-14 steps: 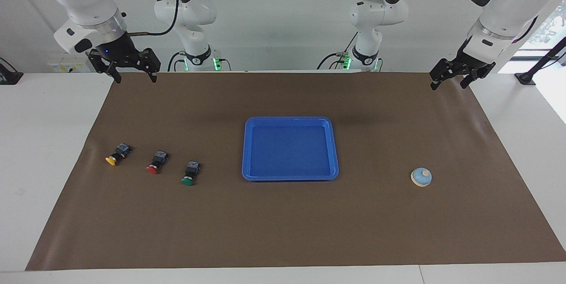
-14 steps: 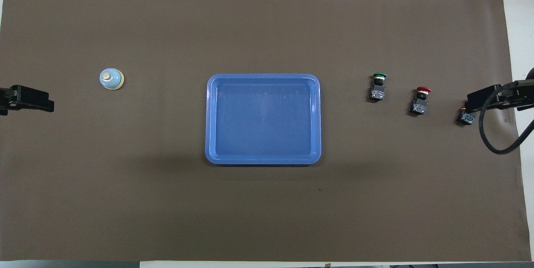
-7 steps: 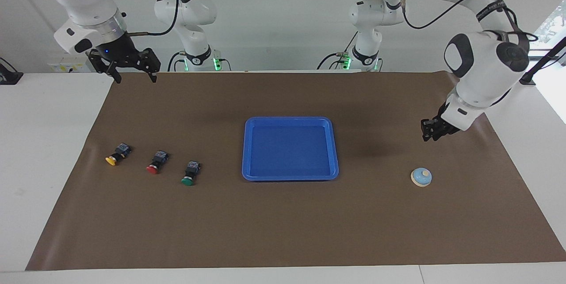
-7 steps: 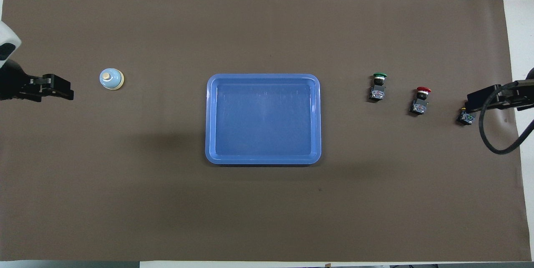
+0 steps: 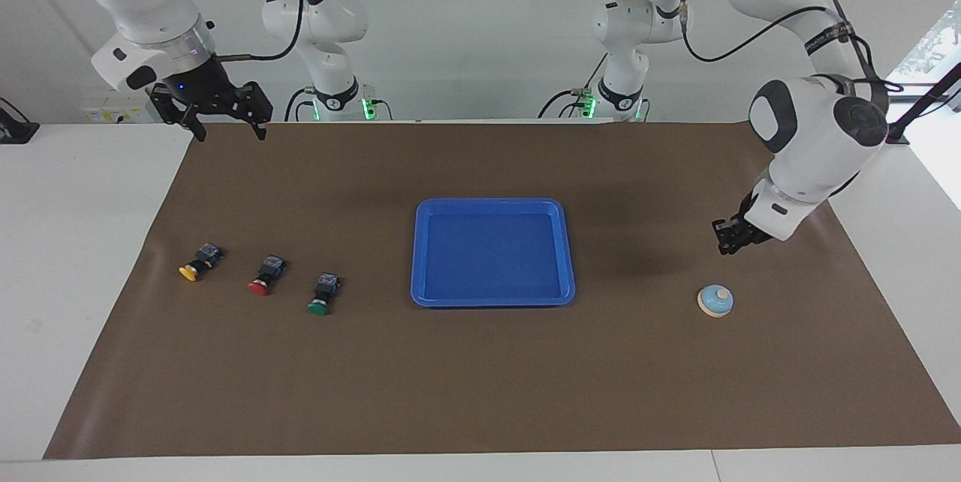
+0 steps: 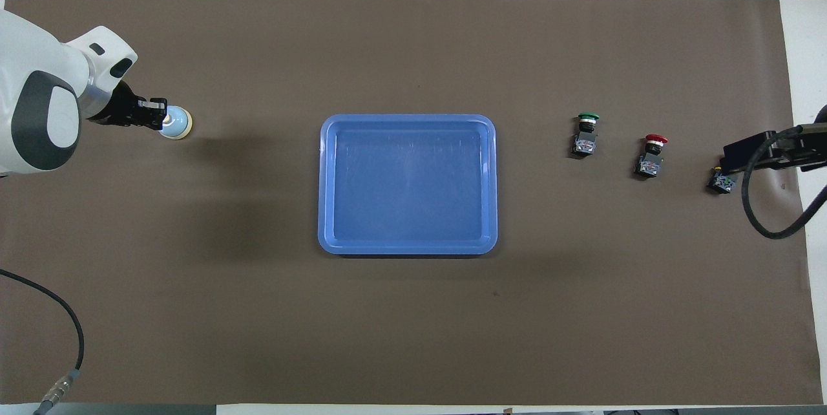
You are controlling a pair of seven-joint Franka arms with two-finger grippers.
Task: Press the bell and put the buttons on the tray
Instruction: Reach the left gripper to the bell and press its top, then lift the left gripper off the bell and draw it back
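The light-blue bell [image 5: 715, 300] [image 6: 177, 124] stands on the brown mat toward the left arm's end. My left gripper [image 5: 725, 246] [image 6: 157, 119] hangs shut over the bell's edge, with a clear gap above it in the facing view. The blue tray [image 5: 488, 203] [image 6: 407, 119] lies mid-mat with nothing in it. Three buttons lie in a row toward the right arm's end: green [image 5: 323, 296] [image 6: 586, 134], red [image 5: 264, 277] [image 6: 651, 155] and yellow [image 5: 193, 264] [image 6: 720, 181]. My right gripper [image 5: 225, 127] [image 6: 736, 155] waits open, high over the mat's edge, covering the yellow cap from overhead.
The brown mat [image 5: 480, 384] covers most of the white table. A black cable [image 6: 753, 208] loops from the right arm over the mat's end. Another cable [image 6: 64, 337] lies by the left arm's side.
The left arm swung out from the mat's edge and came down over the bell, and its gripper closed. The right arm, the buttons and the tray stayed still.
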